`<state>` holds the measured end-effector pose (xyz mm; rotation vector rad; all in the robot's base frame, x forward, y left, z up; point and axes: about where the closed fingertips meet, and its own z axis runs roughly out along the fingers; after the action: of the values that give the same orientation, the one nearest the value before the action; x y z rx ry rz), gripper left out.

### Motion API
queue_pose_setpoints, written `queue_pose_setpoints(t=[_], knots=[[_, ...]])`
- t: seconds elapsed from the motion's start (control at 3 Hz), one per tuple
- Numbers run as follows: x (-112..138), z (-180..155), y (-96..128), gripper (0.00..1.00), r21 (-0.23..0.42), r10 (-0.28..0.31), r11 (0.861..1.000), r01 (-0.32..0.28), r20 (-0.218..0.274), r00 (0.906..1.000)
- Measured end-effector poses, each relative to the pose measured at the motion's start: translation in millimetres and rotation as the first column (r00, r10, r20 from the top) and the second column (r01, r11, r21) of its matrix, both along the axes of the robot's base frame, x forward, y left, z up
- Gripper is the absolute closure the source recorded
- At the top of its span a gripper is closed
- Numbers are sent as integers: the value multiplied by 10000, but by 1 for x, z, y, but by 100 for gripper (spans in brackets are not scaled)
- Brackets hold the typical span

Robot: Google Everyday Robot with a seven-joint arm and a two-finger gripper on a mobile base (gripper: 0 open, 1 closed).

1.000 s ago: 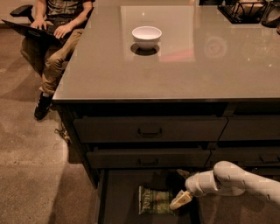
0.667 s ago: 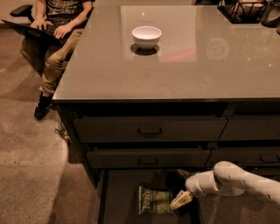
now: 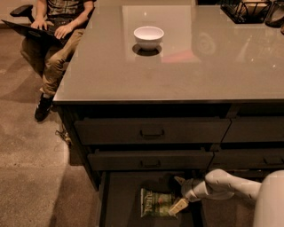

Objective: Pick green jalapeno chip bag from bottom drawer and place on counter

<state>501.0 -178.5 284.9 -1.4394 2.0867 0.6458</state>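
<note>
The green jalapeno chip bag (image 3: 155,203) lies flat in the open bottom drawer (image 3: 120,199), its white lettered band at the left end. My gripper (image 3: 178,194) reaches into the drawer from the right, at the bag's right end. Its fingers are spread: the pale lower fingertip (image 3: 176,207) rests at the bag's right edge, and the dark upper one (image 3: 178,180) stands behind the bag. The bag is not lifted. The grey-beige counter (image 3: 186,66) spans the top of the cabinet above.
A white bowl (image 3: 148,37) stands on the counter at the back centre. A wire rack (image 3: 248,9) sits at the back right corner. Two shut drawers with black bar handles (image 3: 152,133) are above the open one. A seated person with a laptop (image 3: 53,31) is at the left.
</note>
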Motion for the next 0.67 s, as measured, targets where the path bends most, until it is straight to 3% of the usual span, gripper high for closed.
queue_pose_setpoints(t=[0.67], knots=[[10,-72,7,0,8,317,9995,-317,-380,9988]])
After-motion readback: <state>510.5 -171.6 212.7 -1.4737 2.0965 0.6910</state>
